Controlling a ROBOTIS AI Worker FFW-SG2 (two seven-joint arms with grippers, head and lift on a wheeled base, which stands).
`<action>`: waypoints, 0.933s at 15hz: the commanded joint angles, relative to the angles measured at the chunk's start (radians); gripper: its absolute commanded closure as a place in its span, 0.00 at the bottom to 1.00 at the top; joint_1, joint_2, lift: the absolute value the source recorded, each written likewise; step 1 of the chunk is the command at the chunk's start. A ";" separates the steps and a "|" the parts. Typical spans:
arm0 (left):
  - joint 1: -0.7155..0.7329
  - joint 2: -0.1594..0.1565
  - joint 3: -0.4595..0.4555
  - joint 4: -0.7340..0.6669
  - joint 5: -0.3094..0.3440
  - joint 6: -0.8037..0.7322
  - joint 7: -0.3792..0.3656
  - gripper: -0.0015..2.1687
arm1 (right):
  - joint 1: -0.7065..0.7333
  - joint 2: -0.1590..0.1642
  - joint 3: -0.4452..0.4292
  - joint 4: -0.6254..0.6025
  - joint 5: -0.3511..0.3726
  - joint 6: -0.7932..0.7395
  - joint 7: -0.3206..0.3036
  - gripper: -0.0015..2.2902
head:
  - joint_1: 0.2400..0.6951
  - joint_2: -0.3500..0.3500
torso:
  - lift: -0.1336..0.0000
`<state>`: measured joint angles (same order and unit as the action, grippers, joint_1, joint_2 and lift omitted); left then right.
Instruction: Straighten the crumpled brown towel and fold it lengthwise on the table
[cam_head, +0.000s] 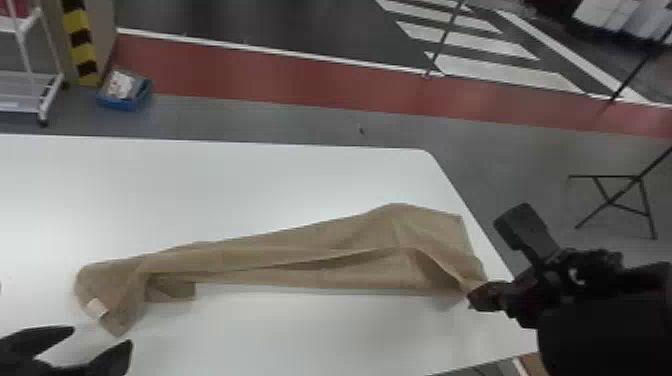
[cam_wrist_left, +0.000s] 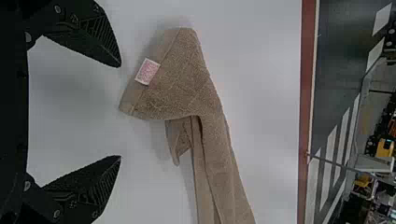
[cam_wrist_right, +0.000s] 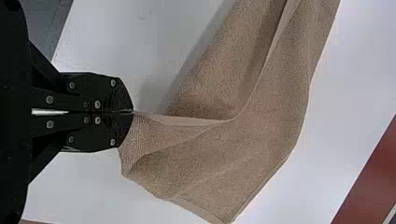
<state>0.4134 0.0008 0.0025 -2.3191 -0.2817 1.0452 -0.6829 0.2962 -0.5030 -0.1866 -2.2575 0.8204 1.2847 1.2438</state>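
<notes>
Clamps edge of brown towel in right gripper. Stretches away from there across white table in long, creased strip, toward left gripper. Ends near latter's spread, empty fingers, with pale label on top.

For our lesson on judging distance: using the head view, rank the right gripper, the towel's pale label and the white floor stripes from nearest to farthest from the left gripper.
1. Pale label: close by the left gripper, on the towel's left end.
2. Right gripper: at the table's right side.
3. White floor stripes: beyond the table, towards the right.
</notes>
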 joint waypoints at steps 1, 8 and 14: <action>-0.001 -0.003 -0.033 0.001 0.006 -0.015 0.039 0.10 | 0.000 -0.002 -0.002 -0.001 -0.004 0.003 0.000 0.50 | 1.00 0.00 | 0.07; -0.028 -0.003 -0.050 0.044 0.002 -0.040 0.088 0.12 | 0.015 -0.003 -0.014 -0.001 -0.004 0.006 0.000 0.50 | 1.00 0.00 | 0.07; -0.028 -0.003 -0.055 0.069 0.007 -0.043 0.111 0.16 | 0.017 0.000 -0.008 -0.001 -0.004 0.006 0.000 0.50 | 1.00 0.00 | 0.07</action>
<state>0.3898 0.0000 -0.0451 -2.2647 -0.2750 1.0054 -0.5762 0.3139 -0.5042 -0.1963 -2.2580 0.8160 1.2912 1.2441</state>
